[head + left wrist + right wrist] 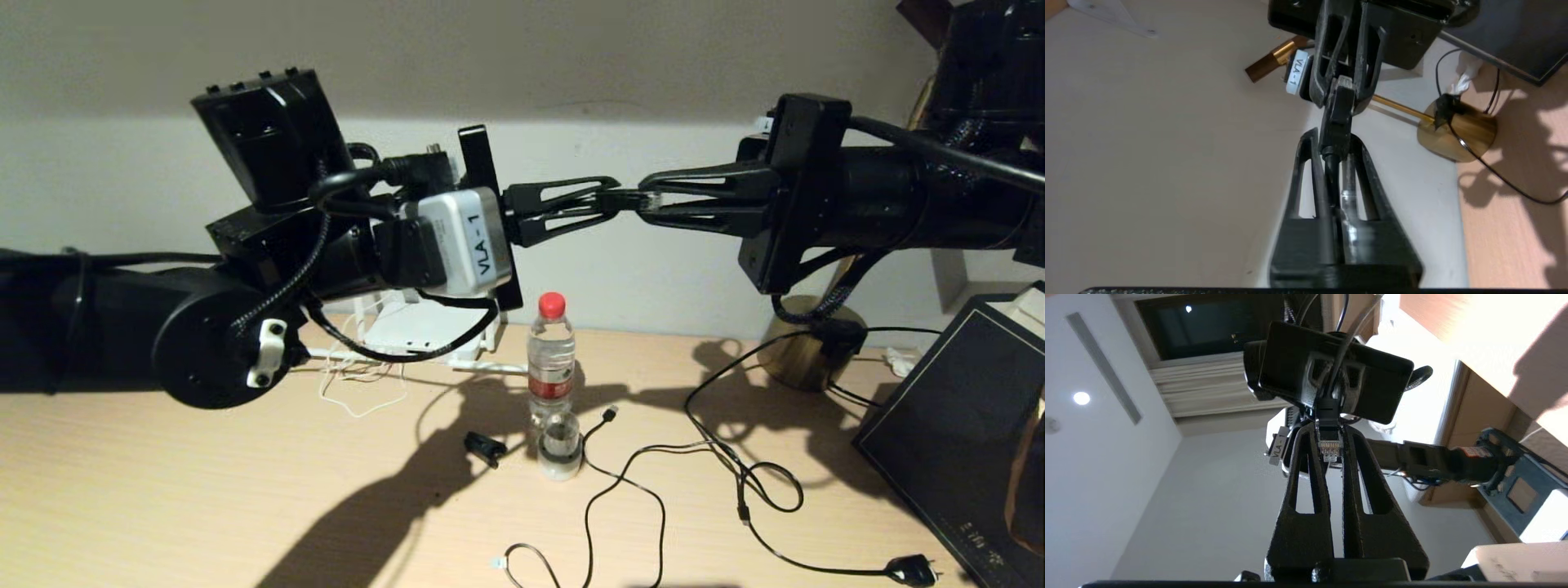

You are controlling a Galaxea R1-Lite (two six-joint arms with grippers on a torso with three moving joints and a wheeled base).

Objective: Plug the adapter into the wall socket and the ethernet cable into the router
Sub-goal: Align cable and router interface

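I count two grippers [608,206] [653,198], one water bottle [551,359], one router [408,327], one brass lamp base [804,343] and one ethernet connector [1329,447].

Desk [163,490] matt light wood grain; lamp base [804,343] glossy brass beside it; grippers' fingers [1306,522] rough matt black plastic.
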